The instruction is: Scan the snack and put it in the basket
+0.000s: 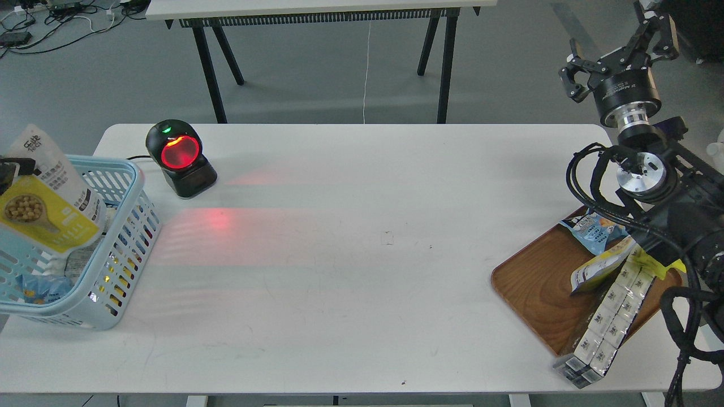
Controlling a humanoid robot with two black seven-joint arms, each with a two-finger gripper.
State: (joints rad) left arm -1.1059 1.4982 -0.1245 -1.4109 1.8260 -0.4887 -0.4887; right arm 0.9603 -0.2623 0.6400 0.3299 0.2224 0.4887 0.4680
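Observation:
The snack (48, 212), a yellow and white pouch with a round picture of brown balls, hangs upright over the light blue basket (125, 249) at the table's far left, its lower part inside the rim. Only a black fingertip of my left gripper (10, 169) shows at the view's left edge, pinching the pouch's upper left side. My right gripper (619, 48) is raised at the far right, above the table's back corner, open and empty.
A black scanner (180, 157) with a glowing red window stands behind the basket and throws red light on the table. Other packets lie inside the basket. A brown wooden tray (537, 282) at the right holds a light blue bag (591, 232), another pouch and boxed packs.

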